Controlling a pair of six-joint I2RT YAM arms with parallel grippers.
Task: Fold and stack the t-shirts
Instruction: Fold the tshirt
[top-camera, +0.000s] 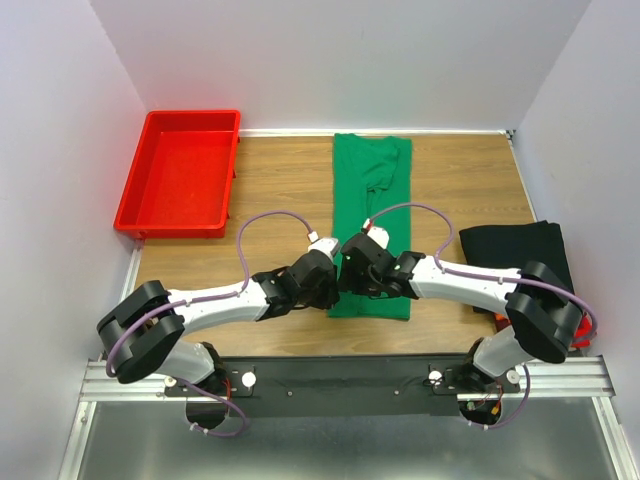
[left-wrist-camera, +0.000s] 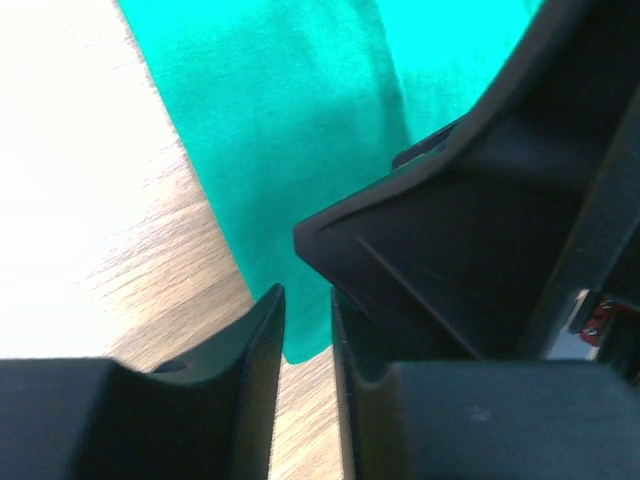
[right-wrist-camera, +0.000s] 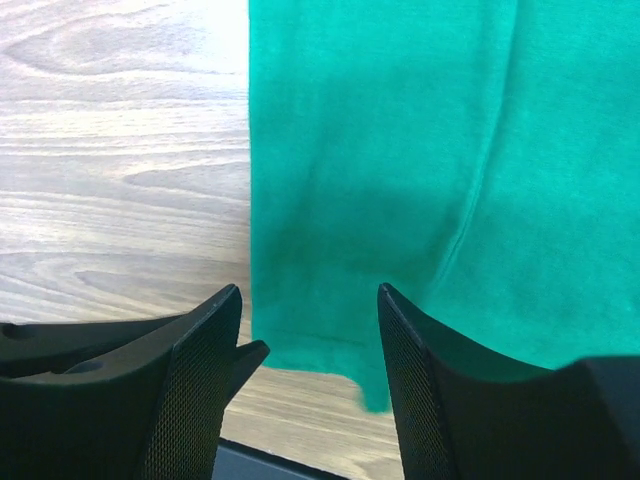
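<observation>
The bright green t-shirt (top-camera: 370, 190) lies folded into a long strip down the middle of the table. Both grippers meet at its near left corner. My left gripper (top-camera: 330, 290) stands just above the table, its jaws only a narrow gap apart (left-wrist-camera: 308, 295), with the shirt's corner (left-wrist-camera: 290, 120) just beyond the tips and nothing between them. My right gripper (top-camera: 352, 285) is wide open (right-wrist-camera: 310, 290) over the shirt's near hem (right-wrist-camera: 400, 150). A folded black t-shirt (top-camera: 515, 255) lies at the right, with a bit of red cloth (top-camera: 497, 318) showing under it.
A rigid red plastic tray (top-camera: 140, 195) sits at the far left corner. White walls close in the table on three sides. The right gripper's black body (left-wrist-camera: 480, 230) fills the right of the left wrist view, very close to the left gripper.
</observation>
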